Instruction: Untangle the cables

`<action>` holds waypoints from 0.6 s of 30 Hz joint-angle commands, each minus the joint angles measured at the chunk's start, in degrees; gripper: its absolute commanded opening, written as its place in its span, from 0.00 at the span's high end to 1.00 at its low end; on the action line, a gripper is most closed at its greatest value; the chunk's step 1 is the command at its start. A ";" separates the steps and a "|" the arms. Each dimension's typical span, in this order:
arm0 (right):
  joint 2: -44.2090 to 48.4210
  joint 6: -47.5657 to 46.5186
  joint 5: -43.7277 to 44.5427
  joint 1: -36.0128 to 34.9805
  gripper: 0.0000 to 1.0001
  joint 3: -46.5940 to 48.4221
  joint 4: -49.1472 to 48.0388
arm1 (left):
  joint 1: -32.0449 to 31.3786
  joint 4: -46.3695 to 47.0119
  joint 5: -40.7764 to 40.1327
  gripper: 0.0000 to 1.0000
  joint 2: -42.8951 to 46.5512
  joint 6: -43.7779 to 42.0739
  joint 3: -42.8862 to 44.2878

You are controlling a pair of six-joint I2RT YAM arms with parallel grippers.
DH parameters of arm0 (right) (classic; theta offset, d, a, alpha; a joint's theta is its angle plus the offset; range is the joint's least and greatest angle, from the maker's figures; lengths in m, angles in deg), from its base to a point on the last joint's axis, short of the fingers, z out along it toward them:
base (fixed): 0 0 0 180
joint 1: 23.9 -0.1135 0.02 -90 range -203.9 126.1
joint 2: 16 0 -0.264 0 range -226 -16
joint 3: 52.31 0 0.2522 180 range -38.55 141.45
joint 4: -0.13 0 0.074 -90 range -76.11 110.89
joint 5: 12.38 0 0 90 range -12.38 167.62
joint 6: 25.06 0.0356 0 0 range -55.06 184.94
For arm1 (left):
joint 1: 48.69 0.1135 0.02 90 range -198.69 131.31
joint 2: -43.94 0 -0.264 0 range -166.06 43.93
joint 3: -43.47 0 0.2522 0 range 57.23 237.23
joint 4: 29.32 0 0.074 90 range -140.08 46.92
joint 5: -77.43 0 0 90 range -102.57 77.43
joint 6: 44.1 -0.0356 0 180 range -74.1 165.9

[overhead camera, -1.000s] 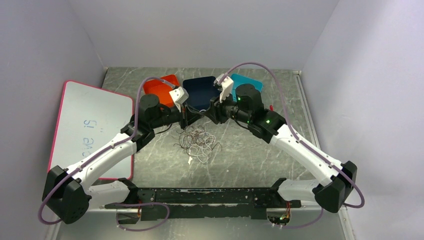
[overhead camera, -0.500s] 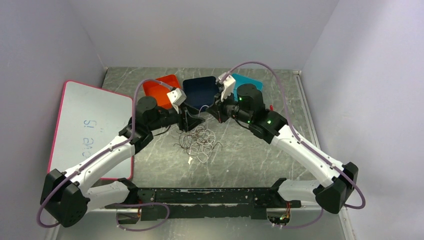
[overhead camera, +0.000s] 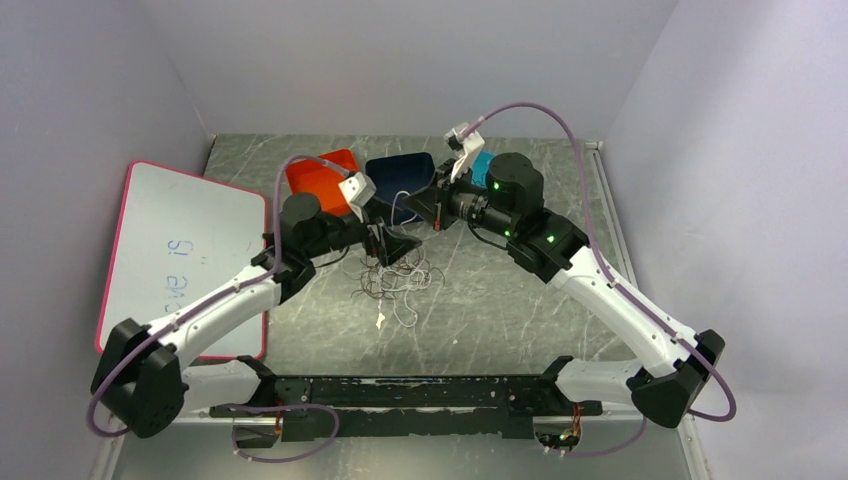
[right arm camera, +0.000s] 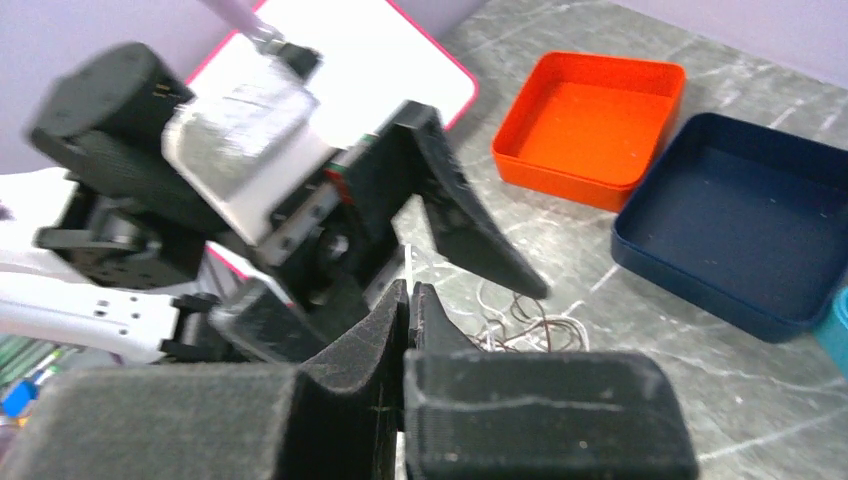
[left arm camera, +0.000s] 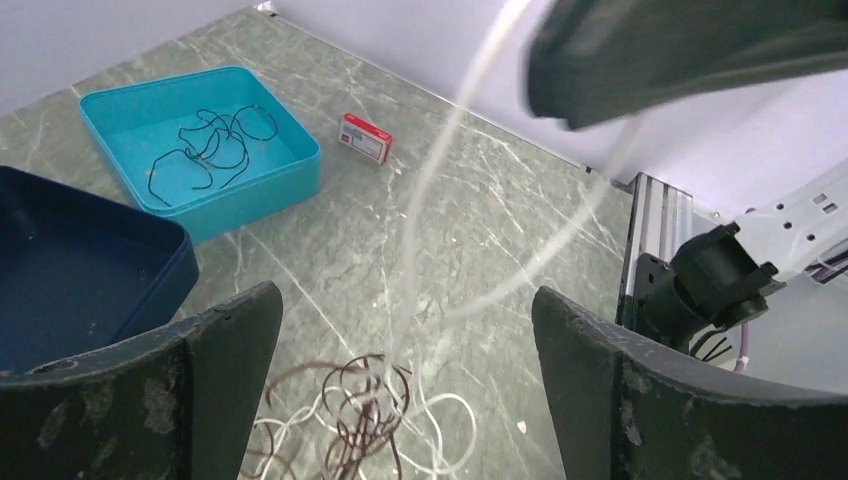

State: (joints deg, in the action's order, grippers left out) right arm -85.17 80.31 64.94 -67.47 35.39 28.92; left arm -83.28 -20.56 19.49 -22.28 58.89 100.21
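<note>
The cables (overhead camera: 398, 282) are lying in a curly heap in the middle of the table (overhead camera: 520, 300), just on the near side of three trays. White loops and brownish-red loops are mixing together in it. One white cable (left arm camera: 430, 190) is rising out of the heap and going up to the right claw (right arm camera: 408, 295). That claw is squeezing tight and seems to be pinching this cable high above the heap. The left claw (left arm camera: 400, 310) is hanging well up over the heap with its fingers spread wide, and it is holding nothing. The white cable is passing through the gap between them. These cables are looking very thin, light and floppy, so I am guessing they will bend any way, catch on each other and slip out of a loose pinch. A good place to grab is probably a free end, like the small white end (overhead camera: 380, 320) poking out on the near side, or one loop at the edge of the heap. A slow pull should be best. Behind the heap, a black cable (left arm camera: 205, 150) is lying alone in the teal tray (left arm camera: 255, 195) on the right. A dark blue tray (left arm camera: 90, 270) is sitting in the middle and an orange tray (right arm camera: 590, 120) on the left. A small red and white box (left arm camera: 364, 138) is lying past the teal tray, and its label is too small to read. On the left, a white board (overhead camera: 170, 210) with a pink rim is showing blue writing, too faint to read.
</note>
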 commanded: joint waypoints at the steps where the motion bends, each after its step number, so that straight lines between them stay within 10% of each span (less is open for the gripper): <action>1: -0.59 4.73 -4.65 -0.23 1.00 2.44 -4.10 | 0.04 7.68 2.73 0.01 -4.67 1.51 3.92; 18: 2.95 4.22 -1.96 -0.31 1.00 10.32 -5.67 | -3.62 16.32 4.91 0.47 -9.39 7.32 -8.52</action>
State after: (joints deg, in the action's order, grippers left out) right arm -84.32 86.26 61.07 -67.49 41.31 24.55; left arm -85.75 -7.64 23.14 -32.09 65.38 95.32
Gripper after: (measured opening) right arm 0.015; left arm 0.580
